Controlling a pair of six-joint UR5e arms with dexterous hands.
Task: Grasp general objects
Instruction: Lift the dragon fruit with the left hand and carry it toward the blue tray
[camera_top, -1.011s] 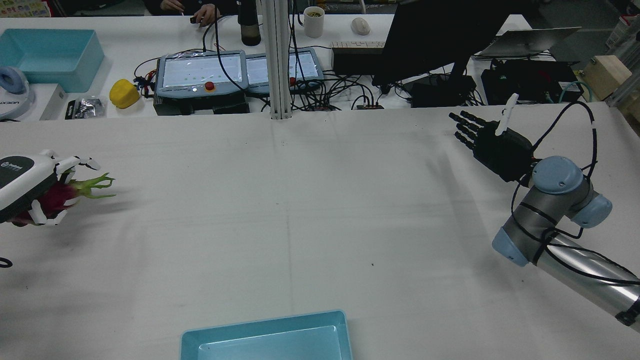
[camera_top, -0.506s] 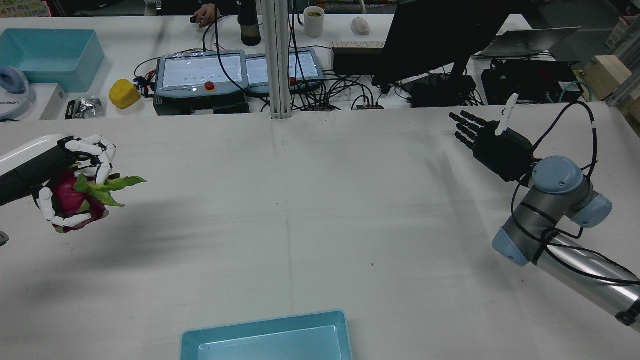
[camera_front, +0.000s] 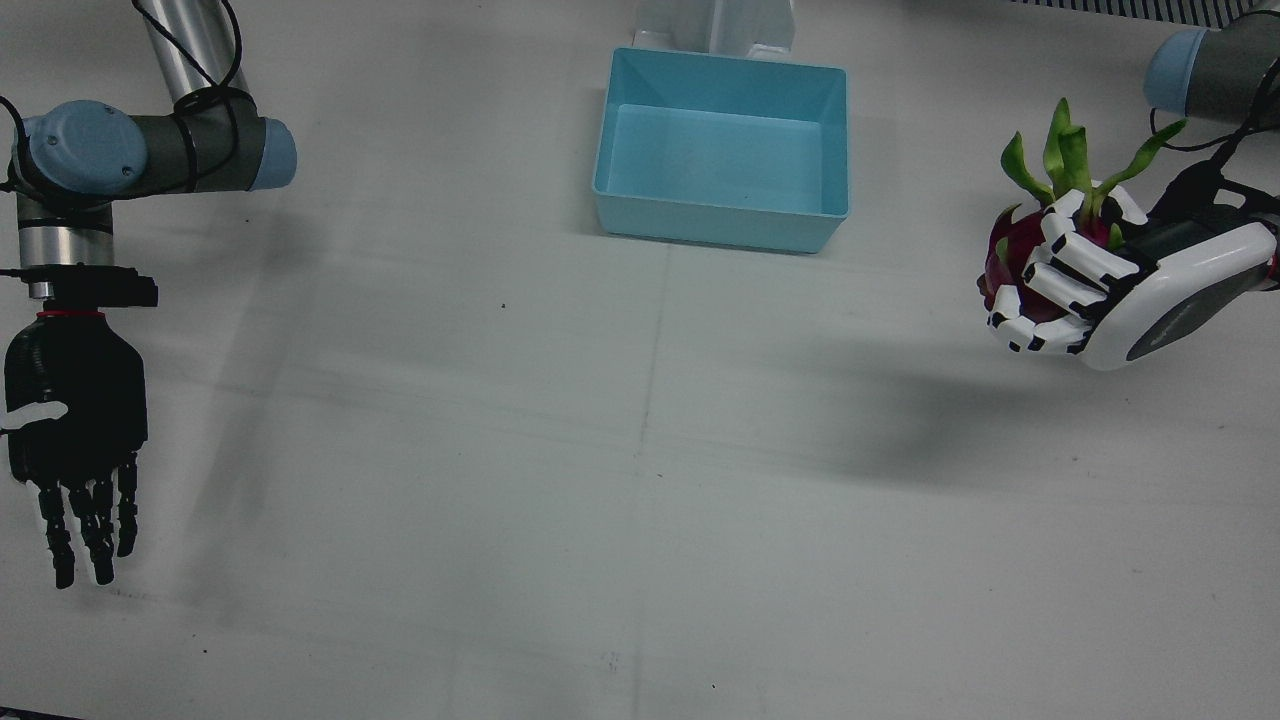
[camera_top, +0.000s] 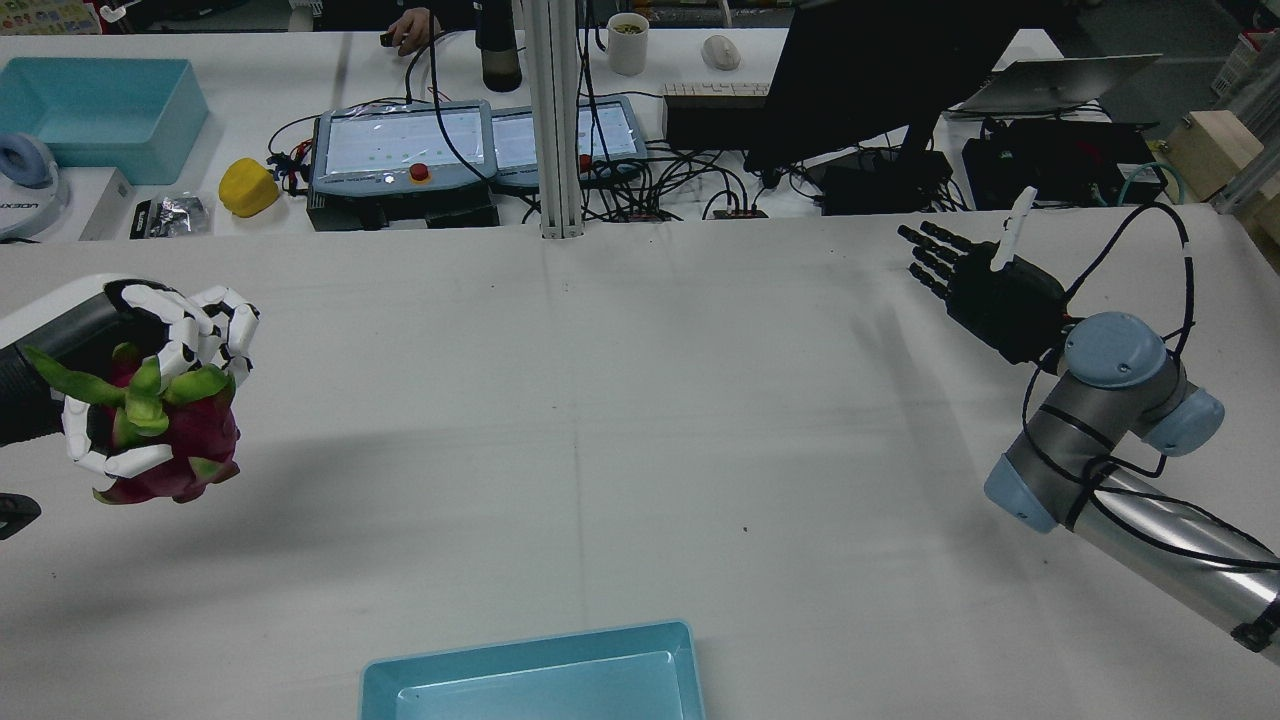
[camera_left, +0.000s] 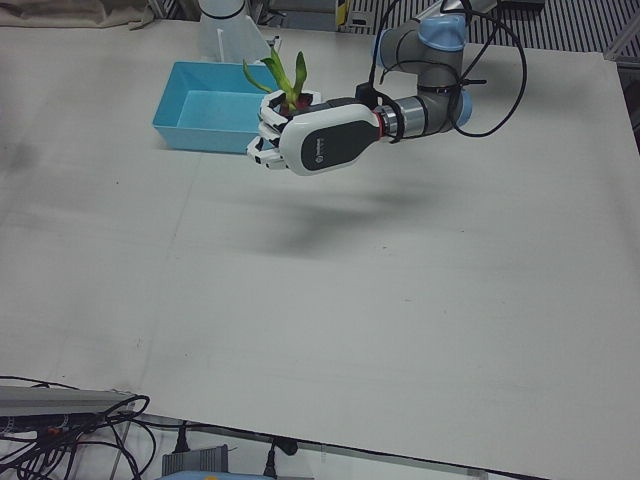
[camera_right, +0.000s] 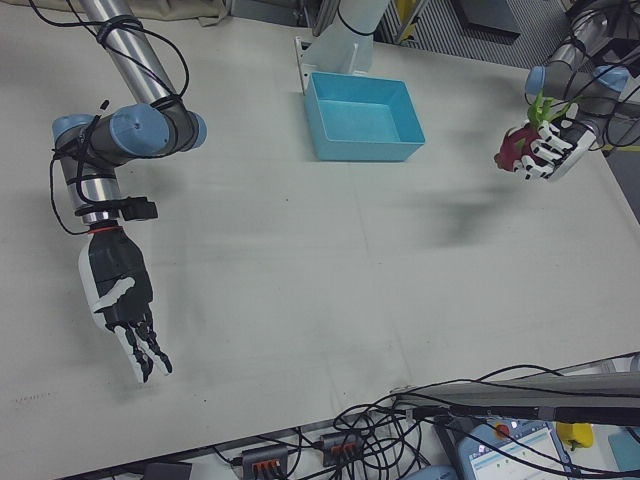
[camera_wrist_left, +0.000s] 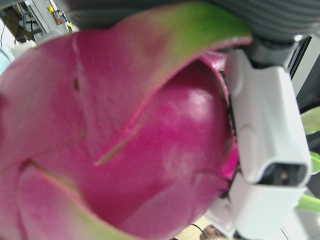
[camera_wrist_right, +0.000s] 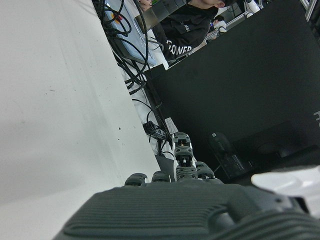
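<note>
My white left hand (camera_top: 130, 385) is shut on a magenta dragon fruit (camera_top: 185, 440) with green leaf tips and holds it above the table at the left edge of the rear view. The hand (camera_front: 1110, 285) and the fruit (camera_front: 1010, 260) also show at the right of the front view, and in the left-front view (camera_left: 315, 140) and the right-front view (camera_right: 545, 148). The fruit (camera_wrist_left: 125, 135) fills the left hand view. My black right hand (camera_top: 985, 285) is open and empty, fingers stretched out, over the table's far right; it also shows in the front view (camera_front: 75, 440).
A light blue bin (camera_front: 722, 150) stands at the table's robot-side edge in the middle, and shows in the rear view (camera_top: 535, 675). Beyond the table's far edge are control tablets (camera_top: 400, 150), cables and a dark monitor (camera_top: 860, 80).
My left hand has moved further in over the table with the dragon fruit and turned, so the leaf tips now point back toward the arm. The right arm has not moved.
</note>
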